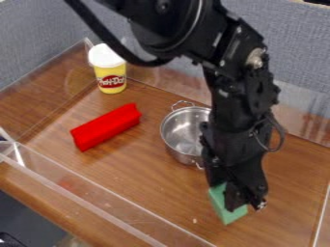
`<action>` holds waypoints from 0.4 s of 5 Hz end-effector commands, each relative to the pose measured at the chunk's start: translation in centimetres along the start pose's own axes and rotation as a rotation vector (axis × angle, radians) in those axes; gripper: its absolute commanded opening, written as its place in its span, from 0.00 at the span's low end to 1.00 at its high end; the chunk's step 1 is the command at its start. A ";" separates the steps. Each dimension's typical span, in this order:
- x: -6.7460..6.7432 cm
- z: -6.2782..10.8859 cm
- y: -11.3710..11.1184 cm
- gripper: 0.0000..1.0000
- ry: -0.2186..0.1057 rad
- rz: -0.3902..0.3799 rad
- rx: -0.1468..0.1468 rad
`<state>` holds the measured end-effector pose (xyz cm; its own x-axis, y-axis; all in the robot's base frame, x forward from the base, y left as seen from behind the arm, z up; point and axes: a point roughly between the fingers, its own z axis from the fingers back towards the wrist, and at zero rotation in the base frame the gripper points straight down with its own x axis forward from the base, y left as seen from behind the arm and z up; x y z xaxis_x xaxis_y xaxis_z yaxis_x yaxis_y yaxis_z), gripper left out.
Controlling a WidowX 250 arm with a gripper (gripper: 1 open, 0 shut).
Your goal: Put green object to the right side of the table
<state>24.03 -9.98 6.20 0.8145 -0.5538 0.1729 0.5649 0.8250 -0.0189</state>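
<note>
Block, green (229, 210), at the near right of the scene, down by the tabletop (154, 205); from this angle I cannot tell whether it rests on the wood or hangs just above it. Matte faces, plain edges, boxy. I would guess light and stiff, a toy-like solid that will neither dent nor sag under a firm squeeze. Not fragile, in my judgement. Dull surface suggests fair friction, though a smooth side could let it twist if pinched near a corner.

Gripper (233, 193) directly over it, fingers down around its upper part. I read this as a grip on the block, jaws held apart by its width (the dark fingers hide the contact, so that is judgement). Best hold: two opposite upright sides, pads flat, low enough to pass the middle. A shallow bite on the top edge would invite tilting. It looks slightly skewed to me, so I would keep any travel toward the right slow and level, and lower it fully before letting go.

Farther back, steel pot (183, 130) just beside the arm on its left; shiny, a nudge could slide it. Red block (106, 127) left of the pot, well apart. Yellow tub (108, 69) at the far left, clear of the work.
</note>
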 end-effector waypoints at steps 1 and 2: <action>0.1 -0.1 0.5 0.00 -0.017 0.013 -0.004; 0.1 -0.1 0.8 0.00 -0.026 0.015 0.002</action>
<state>24.14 -9.64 5.60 0.8167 -0.5499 0.1749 0.5622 0.8266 -0.0260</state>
